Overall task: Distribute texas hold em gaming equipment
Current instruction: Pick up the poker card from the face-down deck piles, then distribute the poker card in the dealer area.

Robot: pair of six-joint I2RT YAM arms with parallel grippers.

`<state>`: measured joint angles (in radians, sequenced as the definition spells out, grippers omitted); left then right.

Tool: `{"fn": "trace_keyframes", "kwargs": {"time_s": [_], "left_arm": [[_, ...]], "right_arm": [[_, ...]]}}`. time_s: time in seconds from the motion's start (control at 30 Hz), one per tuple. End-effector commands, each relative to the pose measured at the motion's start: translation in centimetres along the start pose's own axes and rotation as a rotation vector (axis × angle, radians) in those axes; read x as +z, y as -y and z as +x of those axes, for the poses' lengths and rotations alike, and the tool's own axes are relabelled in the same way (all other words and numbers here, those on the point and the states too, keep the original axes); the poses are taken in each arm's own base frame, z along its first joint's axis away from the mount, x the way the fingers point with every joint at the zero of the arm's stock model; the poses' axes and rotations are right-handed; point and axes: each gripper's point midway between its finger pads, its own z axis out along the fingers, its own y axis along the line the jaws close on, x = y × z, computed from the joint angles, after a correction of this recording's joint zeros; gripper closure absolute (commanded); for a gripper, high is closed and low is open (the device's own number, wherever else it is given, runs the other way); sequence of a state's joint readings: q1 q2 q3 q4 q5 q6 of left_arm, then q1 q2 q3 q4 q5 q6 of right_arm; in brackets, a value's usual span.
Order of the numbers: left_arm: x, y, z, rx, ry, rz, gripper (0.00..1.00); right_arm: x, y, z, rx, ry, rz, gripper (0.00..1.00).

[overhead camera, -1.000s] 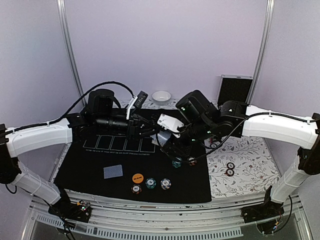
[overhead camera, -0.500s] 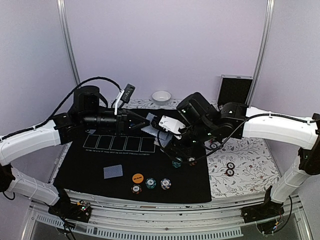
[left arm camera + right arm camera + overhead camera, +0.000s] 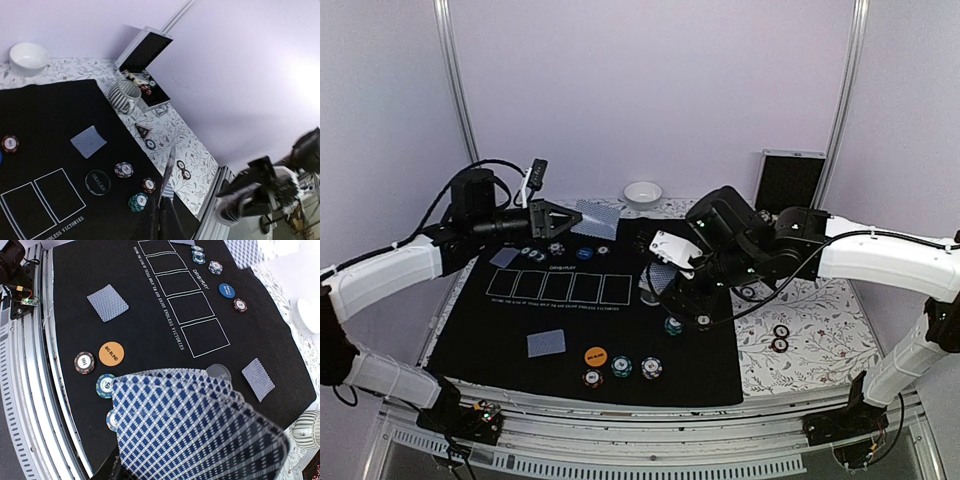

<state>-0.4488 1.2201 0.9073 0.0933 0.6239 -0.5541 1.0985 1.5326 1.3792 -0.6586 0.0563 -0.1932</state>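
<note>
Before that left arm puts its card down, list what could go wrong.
1. The left gripper pinches the single card by one edge above the mat; it may slip or flip face up.
2. The right gripper has its fan of cards spread wide; some could slide out onto the chips below.

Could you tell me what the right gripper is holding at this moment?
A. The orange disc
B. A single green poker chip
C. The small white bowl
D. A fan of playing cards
D: in the right wrist view, the fan of playing cards with blue-patterned backs spreads out from the right gripper, which pinches its lower corner above the black mat.
</note>
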Motion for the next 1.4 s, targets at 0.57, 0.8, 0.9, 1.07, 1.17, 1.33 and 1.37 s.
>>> {"fn": "trace_keyframes", "kwargs": {"time_s": [0.57, 0.8, 0.9, 1.07, 1.17, 1.33, 1.37], "left_arm": [[26.0, -14.2, 8.3, -0.731, -0.079, -0.076, 1.00], [27.6, -16.6, 9.9, -0.822, -0.044, -0.179, 1.00], [27.5, -17.0, 11.1, -0.872, -0.058, -0.196, 1.00], [27.2, -16.9, 12.7, -0.918, -0.085, -0.244, 1.00], [26.9, -17.1, 12.8, -0.921, -0.087, -0.276, 1.00], [26.9, -17.1, 13.3, -0.923, -0.137, -0.296, 1.00], [26.9, -17.2, 13.4, -0.922, -0.142, -0.295, 1.00]], "right_arm": [[-2.8, 1.6, -0.5, 0.053, 0.047, 0.061, 0.96], [-3.3, 1.5, -0.4, 0.064, 0.055, 0.058, 0.96], [-3.4, 1.5, -0.2, 0.068, 0.056, 0.058, 0.96], [-3.3, 1.5, -0.2, 0.068, 0.054, 0.058, 0.97], [-3.4, 1.5, -0.3, 0.068, 0.057, 0.056, 0.96], [-3.7, 1.6, -0.2, 0.072, 0.062, 0.060, 0.96], [-3.8, 1.6, -0.2, 0.073, 0.062, 0.061, 0.96]]}}
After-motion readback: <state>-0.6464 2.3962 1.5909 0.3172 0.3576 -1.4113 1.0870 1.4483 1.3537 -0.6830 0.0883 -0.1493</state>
